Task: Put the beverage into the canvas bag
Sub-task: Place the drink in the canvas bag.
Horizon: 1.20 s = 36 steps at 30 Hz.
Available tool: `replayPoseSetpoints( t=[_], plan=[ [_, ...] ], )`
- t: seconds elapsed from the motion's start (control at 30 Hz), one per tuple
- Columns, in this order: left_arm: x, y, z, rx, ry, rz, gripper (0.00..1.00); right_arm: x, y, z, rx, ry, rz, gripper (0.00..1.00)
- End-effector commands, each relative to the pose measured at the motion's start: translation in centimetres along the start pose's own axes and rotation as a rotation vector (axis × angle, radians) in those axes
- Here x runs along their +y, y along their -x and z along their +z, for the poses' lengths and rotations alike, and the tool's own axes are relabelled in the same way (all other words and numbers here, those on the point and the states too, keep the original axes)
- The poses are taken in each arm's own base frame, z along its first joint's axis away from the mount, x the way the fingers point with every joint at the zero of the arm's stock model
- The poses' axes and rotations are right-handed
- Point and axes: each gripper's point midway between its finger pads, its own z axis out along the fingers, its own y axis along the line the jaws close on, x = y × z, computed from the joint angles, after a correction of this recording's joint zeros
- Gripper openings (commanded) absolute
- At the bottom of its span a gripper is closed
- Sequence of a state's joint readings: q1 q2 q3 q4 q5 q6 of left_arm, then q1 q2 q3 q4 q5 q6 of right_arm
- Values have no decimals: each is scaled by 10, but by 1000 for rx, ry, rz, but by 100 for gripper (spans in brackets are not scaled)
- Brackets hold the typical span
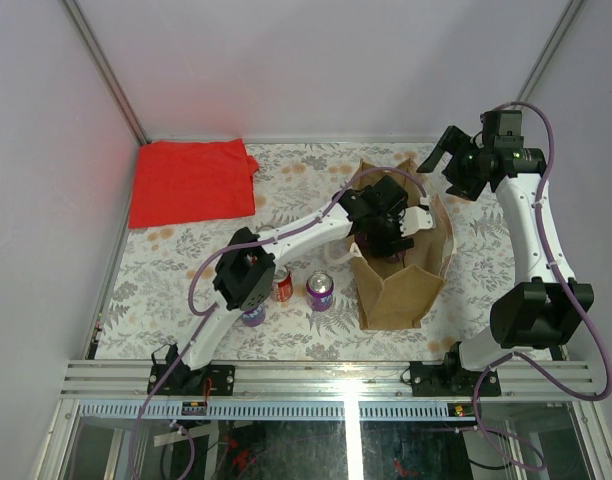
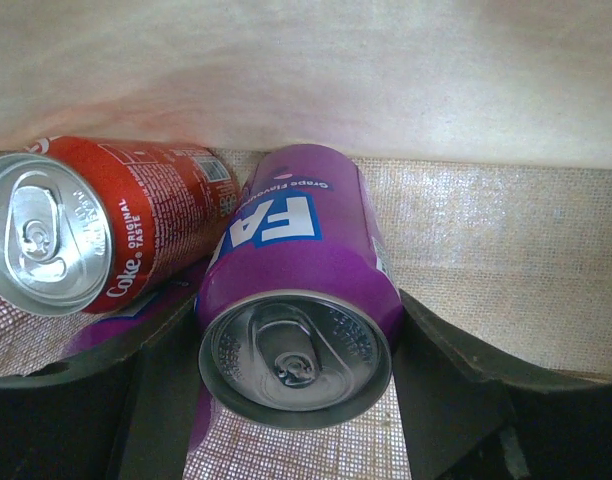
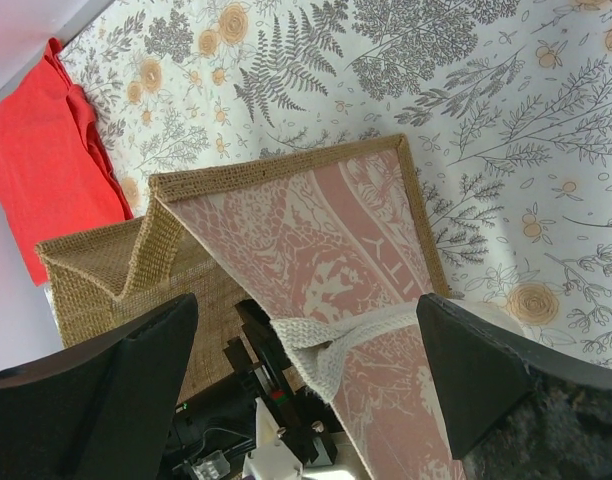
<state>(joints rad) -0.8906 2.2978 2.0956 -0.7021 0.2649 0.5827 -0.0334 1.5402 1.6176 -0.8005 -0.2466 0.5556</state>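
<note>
In the left wrist view a purple Fanta can, the beverage, is held inside the canvas bag, its top facing the camera. My left gripper is shut on it, a dark finger against each side. A red Coke can lies beside it in the bag. From above, the left gripper reaches down into the tan bag. My right gripper hangs open above the bag's far right side, and it holds nothing.
On the floral cloth left of the bag stand a red can and a purple can; another purple can sits partly under the left arm. A flat red cloth lies at the back left. A cream handle drapes over the bag's printed side.
</note>
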Motion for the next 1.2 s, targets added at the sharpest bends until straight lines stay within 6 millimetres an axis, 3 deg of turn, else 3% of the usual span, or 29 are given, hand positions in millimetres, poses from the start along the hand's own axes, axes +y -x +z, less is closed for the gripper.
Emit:
replayPoseSetpoints(
  t=[0.0,0.2,0.37,0.57,0.67,0.93,1.17],
  plan=[
    [20,37,-2,-125,69,70,0,6,7,-7,-10,15,-11,98],
    [21,41,0,-141,77,66,2,8,10,-6,-9,21,-13,98],
    [19,42,1,-141,73,70,26,10,11,-4,-4,27,-13,98],
    [19,42,2,-141,82,64,73,10,10,-2,3,30,-9,98],
    [22,45,1,-148,98,64,87,10,9,-1,5,32,-9,98],
    [24,51,-3,-158,124,70,89,10,9,1,12,35,-8,98],
    [35,85,-46,-242,216,104,90,10,7,2,21,36,-8,98]
  ],
)
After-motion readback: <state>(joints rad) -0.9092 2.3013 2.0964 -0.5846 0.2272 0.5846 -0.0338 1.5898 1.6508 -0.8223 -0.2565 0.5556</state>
